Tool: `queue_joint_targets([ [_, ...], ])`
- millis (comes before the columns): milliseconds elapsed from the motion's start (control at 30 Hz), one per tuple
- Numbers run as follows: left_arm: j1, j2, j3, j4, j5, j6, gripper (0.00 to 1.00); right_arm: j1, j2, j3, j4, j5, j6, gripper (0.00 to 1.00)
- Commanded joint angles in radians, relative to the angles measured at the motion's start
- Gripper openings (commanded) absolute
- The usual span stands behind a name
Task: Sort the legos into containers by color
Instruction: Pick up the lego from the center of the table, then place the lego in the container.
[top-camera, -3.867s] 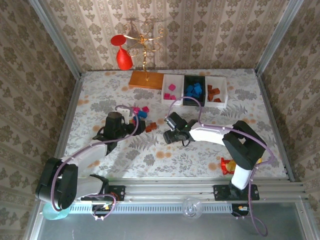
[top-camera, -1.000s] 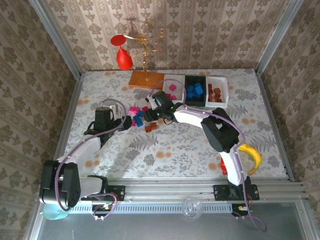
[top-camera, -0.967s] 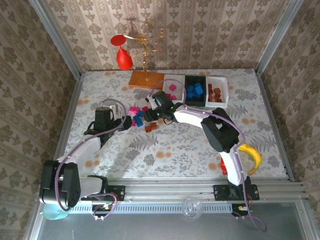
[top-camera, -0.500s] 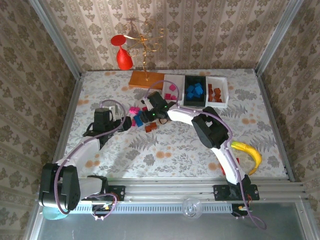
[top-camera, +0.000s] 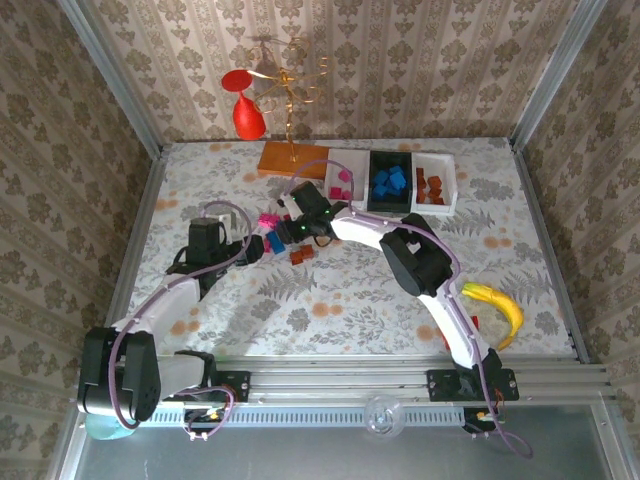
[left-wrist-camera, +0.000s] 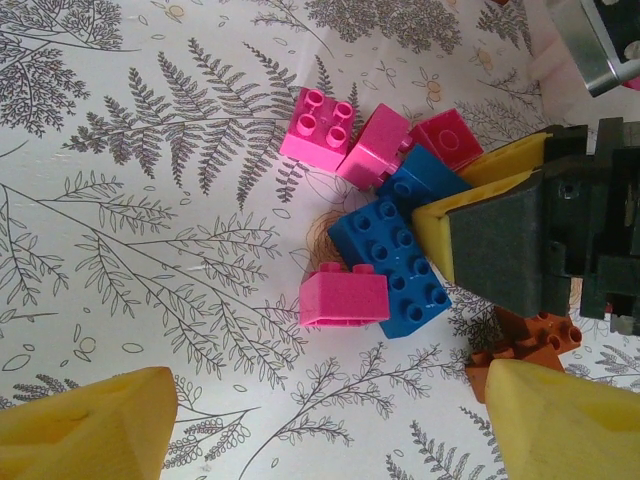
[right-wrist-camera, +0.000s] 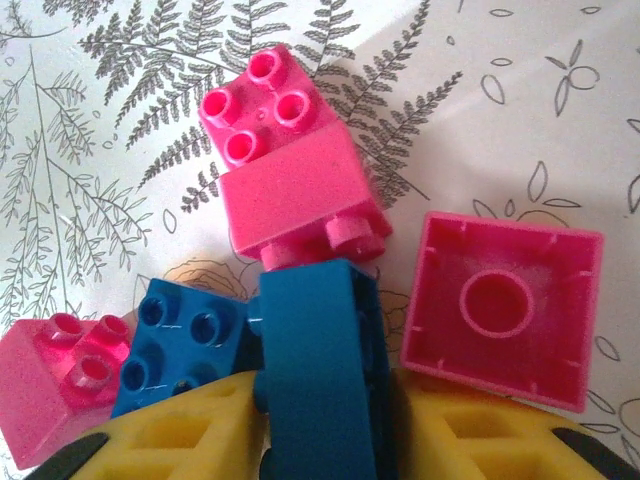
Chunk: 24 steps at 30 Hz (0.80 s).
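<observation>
my right gripper (right-wrist-camera: 322, 438) is clamped on a blue brick (right-wrist-camera: 312, 340) that stands on its edge between my yellow fingers (right-wrist-camera: 190, 438), one pressed to each side of it. just past my fingertips a tipped magenta brick (right-wrist-camera: 285, 170) leans against the top of the blue brick, its studs facing my fingers. to one side an upside-down magenta brick (right-wrist-camera: 505, 305) shows its hollow underside, close against one of my fingers. on the other side a longer blue brick (right-wrist-camera: 185, 345) lies studs up against my other finger, and a small magenta brick (right-wrist-camera: 55, 385) touches its far edge.

my left gripper (left-wrist-camera: 325, 415) hangs over the same pile with its jaws spread wide and nothing between them. from its wrist camera i see a couple of orange-brown bricks (left-wrist-camera: 525, 342) on the table, just beside my right gripper.

from above, the loose legos (top-camera: 272, 236) sit in a tight cluster on the floral tablecloth (top-camera: 350, 295), left of the middle, with both of my grippers meeting over them. the containers stand in a row at the back, side by side and touching: a white tray (top-camera: 328, 185) with magenta bricks in it, a black tray (top-camera: 388, 204) with blue ones, and a second white tray (top-camera: 452, 186) with orange-brown ones. a gold stand (top-camera: 292, 158) on a flat orange-brown base is just left of the trays. a banana (top-camera: 497, 305) lies near the right front edge, well apart from the pile.
</observation>
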Motion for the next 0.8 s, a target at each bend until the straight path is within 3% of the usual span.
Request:
queue_joint_targets([
  [0,0.007,-0.015,-0.009,0.01,0.019,0.023,0.82,0.01,-0.024,-0.016,-0.032,-0.04,-0.021,0.36],
  [433,-0.017,0.0,-0.002,0.076,0.082,-0.036,0.81,-0.028,-0.358,-0.353,0.157,-0.09,0.038,0.28],
  [633,-0.09,0.033,0.033,0.095,0.077,-0.04,0.81,-0.163,-0.545,-0.551,0.285,-0.065,0.145,0.27],
  [767,-0.128,0.062,0.052,0.115,0.068,-0.048,0.8,-0.283,-0.6,-0.608,0.291,0.028,0.214,0.27],
])
